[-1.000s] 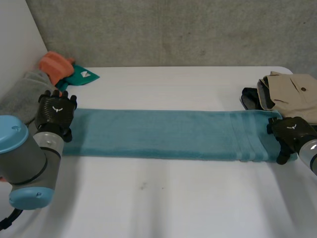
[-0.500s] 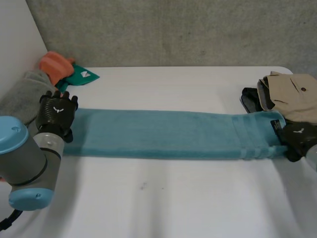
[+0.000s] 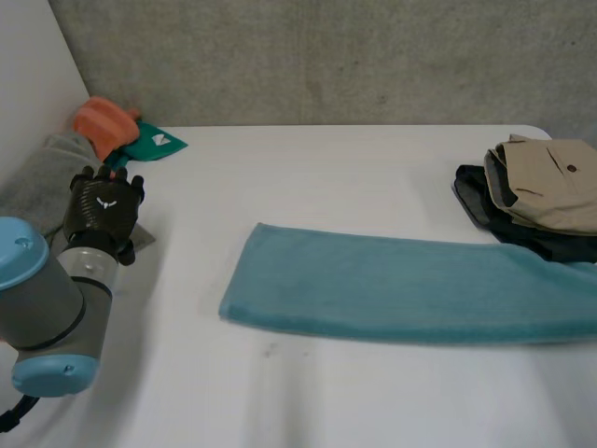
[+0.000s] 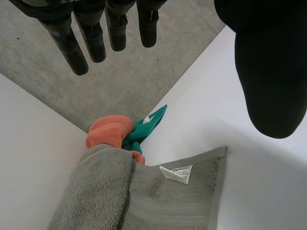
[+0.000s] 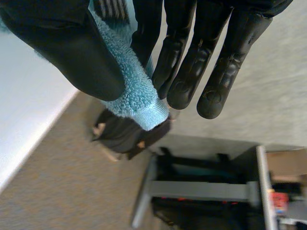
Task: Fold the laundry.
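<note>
White table [image 3: 373,168] against a grey concrete wall [image 3: 326,56], seen from the head. Across the middle and out past the right edge of the frame: teal towel [image 3: 392,289], lying flat as a long narrow band, seemingly already doubled lengthwise. At far left, left hand [image 3: 103,207], off the towel and well apart from its nearer end. In the upper left, grey towel [image 3: 37,182], orange cloth [image 3: 103,121] and green cloth [image 3: 154,145], heaped loosely. At right, beige garment [image 3: 546,177] stacked on a dark garment [image 3: 522,233], near the band.

From the left wrist: left hand [image 4: 268,72] with fingers straight and spread, thumb wide apart, holding nothing. Beyond the fingertips, grey towel [image 4: 144,196] with its white label [image 4: 176,172]; orange cloth [image 4: 108,132] and green cloth [image 4: 144,129] just past it.

From the right wrist: right hand [image 5: 62,43] pinching one end of teal towel [image 5: 136,91] between thumb and straight fingers, apparently out beyond the table's edge.

Judged so far: lengthwise fold likely done; crosswise folds left to make, heap at left untouched.
</note>
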`<state>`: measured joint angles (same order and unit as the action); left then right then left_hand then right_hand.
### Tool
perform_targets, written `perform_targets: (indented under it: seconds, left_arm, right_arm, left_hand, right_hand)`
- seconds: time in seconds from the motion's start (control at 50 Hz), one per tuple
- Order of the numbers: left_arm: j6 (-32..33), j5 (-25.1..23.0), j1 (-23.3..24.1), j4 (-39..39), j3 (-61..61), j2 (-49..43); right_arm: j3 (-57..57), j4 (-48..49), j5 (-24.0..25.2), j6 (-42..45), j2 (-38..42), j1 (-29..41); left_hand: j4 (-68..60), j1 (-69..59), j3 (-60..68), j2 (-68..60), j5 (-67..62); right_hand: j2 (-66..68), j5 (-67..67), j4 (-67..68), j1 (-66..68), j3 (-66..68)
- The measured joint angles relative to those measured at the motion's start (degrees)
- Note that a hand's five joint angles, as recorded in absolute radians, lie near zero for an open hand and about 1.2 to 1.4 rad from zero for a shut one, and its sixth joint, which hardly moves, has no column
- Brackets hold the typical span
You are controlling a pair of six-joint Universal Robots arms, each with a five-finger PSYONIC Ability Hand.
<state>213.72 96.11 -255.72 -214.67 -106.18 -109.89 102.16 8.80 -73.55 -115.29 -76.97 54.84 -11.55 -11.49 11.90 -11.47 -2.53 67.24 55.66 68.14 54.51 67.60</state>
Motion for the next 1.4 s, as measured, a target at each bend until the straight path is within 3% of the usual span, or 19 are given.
perform_targets:
  seconds: [0.12, 0.3, 0.34, 0.36, 0.44, 0.46, 0.52, 0.54, 0.64, 0.74, 0.78, 0.8, 0.82, 0.88, 1.02, 1.2, 1.3, 1.4]
  left_arm:
    - [0.0, 0.03, 0.1, 0.04, 0.0, 0.15]
    - [-0.05, 0.13, 0.21, 0.14, -0.14, 1.1]
    - [-0.05, 0.12, 0.21, 0.15, -0.16, 1.2]
    - [-0.05, 0.11, 0.19, 0.19, -0.31, 1.52]
    - [-0.05, 0.11, 0.17, 0.22, -0.52, 1.8]
    - [-0.05, 0.11, 0.2, 0.23, -0.6, 1.87]
    - [-0.06, 0.11, 0.24, 0.22, -0.65, 1.9]
    - [-0.06, 0.12, 0.35, 0.23, -0.73, 1.91]
    - [-0.06, 0.13, 0.69, 0.23, -0.71, 1.94]
    - [-0.06, 0.13, 1.14, 0.21, -0.5, 2.0]
    - [-0.05, 0.11, 1.39, 0.18, -0.31, 2.02]
    - [-0.05, 0.11, 1.39, 0.18, -0.31, 2.02]
    - [-0.04, 0.06, 1.84, 0.13, 0.1, 2.06]
    - [-0.06, -0.01, 2.62, 0.03, 1.01, 2.14]
    - [-0.85, -0.07, 5.53, -0.12, 3.75, 2.33]
    - [-5.3, -1.26, 12.56, 0.12, 6.79, 2.02]
    - [-6.67, -5.09, 16.54, 0.19, 7.33, -0.39]
    - [-6.69, -7.82, 19.11, 0.15, 8.48, -5.25]
  right_arm:
    - [-3.02, -0.48, 0.0, -2.56, -6.46, 7.19]
    - [-12.07, -0.69, -4.81, -10.24, -9.44, 35.26]
    - [-12.76, -0.67, -5.26, -10.44, -9.13, 37.08]
    - [-16.42, -0.71, -7.72, -11.56, -7.36, 47.16]
    - [-21.49, -0.9, -10.32, -12.07, -2.41, 60.14]
    - [-24.04, -1.01, -10.96, -11.63, 2.09, 65.78]
    - [-26.32, -1.11, -11.1, -11.11, 6.74, 70.25]
    - [-29.04, -1.26, -10.77, -10.42, 13.11, 74.98]
    - [-33.03, -1.4, -8.78, -9.66, 23.47, 80.52]
    - [-34.24, -1.54, -7.34, -9.65, 27.72, 82.55]
    - [-34.34, -1.66, -7.02, -9.88, 28.43, 82.9]
    - [-34.34, -1.66, -7.02, -9.88, 28.43, 82.9]
    - [-34.21, -1.85, -6.85, -10.53, 28.4, 83.0]
    - [-33.77, -2.04, -6.88, -12.44, 26.97, 82.8]
    - [-31.34, -3.05, -7.31, -23.28, 20.17, 79.11]
    - [-24.16, -12.58, -7.49, -42.49, 9.8, 67.62]
    - [-16.18, -17.88, -6.95, -46.8, 4.81, 60.05]
    - [-5.35, -16.21, -6.37, -46.59, 0.41, 53.62]
  left_hand:
    - [0.01, 0.0, 0.0, 0.0, 0.0]
    - [0.0, 0.0, 0.0, 0.0, 0.0]
    - [0.0, 0.0, 0.0, 0.0, 0.0]
    - [-0.01, 0.0, 0.0, 0.0, 0.0]
    - [-0.01, 0.0, 0.0, 0.0, 0.0]
    - [-0.02, 0.0, 0.0, 0.0, 0.0]
    - [-0.01, 0.0, 0.0, 0.0, 0.0]
    - [-0.01, 0.0, 0.0, 0.0, 0.0]
    - [-0.01, 0.0, 0.0, 0.0, 0.0]
    - [-0.01, 0.0, 0.0, 0.0, 0.0]
    - [-0.02, 0.0, 0.0, 0.0, 0.0]
    - [-0.02, 0.0, 0.0, 0.0, 0.0]
    - [-0.02, 0.0, 0.0, 0.0, 0.0]
    - [-0.01, 0.0, 0.0, 0.0, 0.0]
    - [-0.01, 0.0, 0.0, 0.0, 0.0]
    - [-0.01, 0.0, 0.0, 0.0, 0.0]
    - [-0.01, 0.0, 0.0, 0.0, 0.0]
    - [-0.01, 0.0, 0.0, 0.0, 0.0]
  right_hand:
    - [0.0, 0.0, 0.0, 0.05, 0.0]
    - [0.0, 0.0, 0.02, 0.53, 0.37]
    - [0.0, 0.0, 0.02, 0.53, 0.37]
    - [0.0, 0.0, 0.03, 0.53, 0.39]
    - [0.0, 0.0, 0.04, 0.53, 0.39]
    - [0.0, 0.32, 0.04, 0.53, 0.39]
    - [0.0, 0.44, 0.04, 0.53, 0.39]
    - [0.0, 0.48, 0.04, 0.53, 0.39]
    - [0.0, 0.49, 0.04, 0.53, 0.39]
    - [0.0, 0.49, 0.04, 0.53, 0.39]
    - [-15.14, -12.09, -14.34, -10.9, -13.91]
    - [-15.14, -12.09, -14.34, -10.9, -13.91]
    - [-35.9, -33.42, -35.61, -31.62, -35.17]
    - [-53.65, -51.34, -54.02, -42.75, -53.72]
    - [-54.63, -52.21, -54.85, -43.0, -55.62]
    - [-54.63, -52.21, -54.85, -43.0, -55.62]
    - [-54.63, -52.2, -54.84, -43.0, -55.62]
    - [-54.59, -52.2, -54.84, -43.0, -55.43]
